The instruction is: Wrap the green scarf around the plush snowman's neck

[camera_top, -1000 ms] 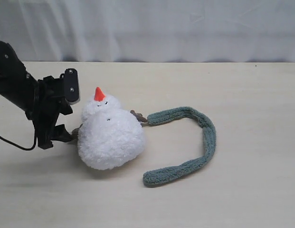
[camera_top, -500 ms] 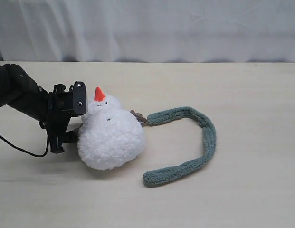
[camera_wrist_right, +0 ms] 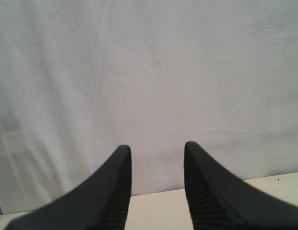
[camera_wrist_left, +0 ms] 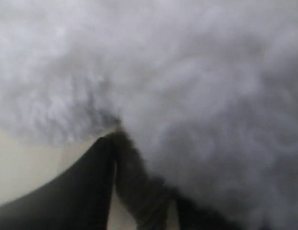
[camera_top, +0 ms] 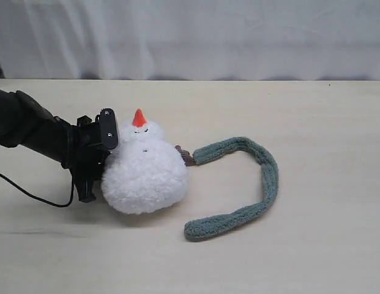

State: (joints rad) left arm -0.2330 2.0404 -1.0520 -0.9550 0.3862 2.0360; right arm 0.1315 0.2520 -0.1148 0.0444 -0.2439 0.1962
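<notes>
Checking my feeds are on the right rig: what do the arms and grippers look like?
Left arm: matte black, with a boxy black wrist block showing two small pale dots; a thin black cable trails beside it. Right gripper: black tapered fingers with ribbed inner faces.

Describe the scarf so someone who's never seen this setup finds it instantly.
On the pale table, find the white plush snowman. Just right of it in the exterior view, the green scarf lies flat in a loose C, one end by the snowman's brown twig arm. It is the only green, long, narrow thing there.
</notes>
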